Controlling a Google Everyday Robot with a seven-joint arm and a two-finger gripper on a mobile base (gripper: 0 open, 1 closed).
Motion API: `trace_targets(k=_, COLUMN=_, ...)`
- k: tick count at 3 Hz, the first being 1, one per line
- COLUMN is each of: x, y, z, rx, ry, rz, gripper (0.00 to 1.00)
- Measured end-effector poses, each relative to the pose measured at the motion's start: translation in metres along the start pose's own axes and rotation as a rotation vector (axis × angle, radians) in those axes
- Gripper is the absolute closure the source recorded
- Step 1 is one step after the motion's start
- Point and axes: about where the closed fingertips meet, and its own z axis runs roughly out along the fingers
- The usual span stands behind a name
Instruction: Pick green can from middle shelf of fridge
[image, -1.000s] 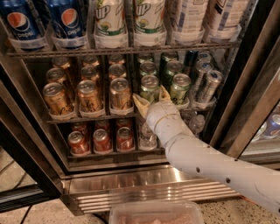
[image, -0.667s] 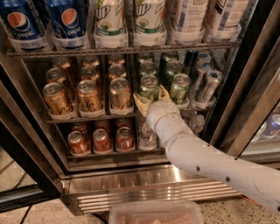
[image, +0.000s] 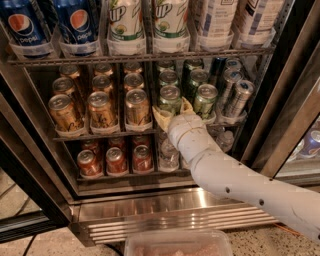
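The fridge (image: 165, 212) stands open with wire racks. On the middle shelf (image: 102, 135) several pale green cans stand in two lanes right of centre. The front green can (image: 170, 98) of the left green lane sits between my gripper's two tan fingers (image: 162, 117). My gripper (image: 173, 113) reaches in from the lower right on its white arm (image: 225, 175), with one finger on each side of the can's lower part. Another green can (image: 205, 99) stands just to the right.
Copper-gold cans (image: 100, 107) fill the left lanes of the same shelf. Slim silver-blue cans (image: 239, 97) stand at the right. Large-looking cans (image: 125, 25) fill the rack above. Red cans (image: 116, 160) and small water bottles (image: 167, 154) stand below. A clear tray (image: 177, 243) is at the bottom edge.
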Motion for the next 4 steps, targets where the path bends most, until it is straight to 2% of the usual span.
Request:
trace_targets(k=3, x=-0.02, y=0.008, z=-0.003, rx=-0.048, ry=-0.027, rz=0.058, gripper=1.0)
trace_targets(k=4, x=-0.021, y=0.009, z=-0.005, rx=-0.054, ry=-0.027, rz=0.06, gripper=1.0)
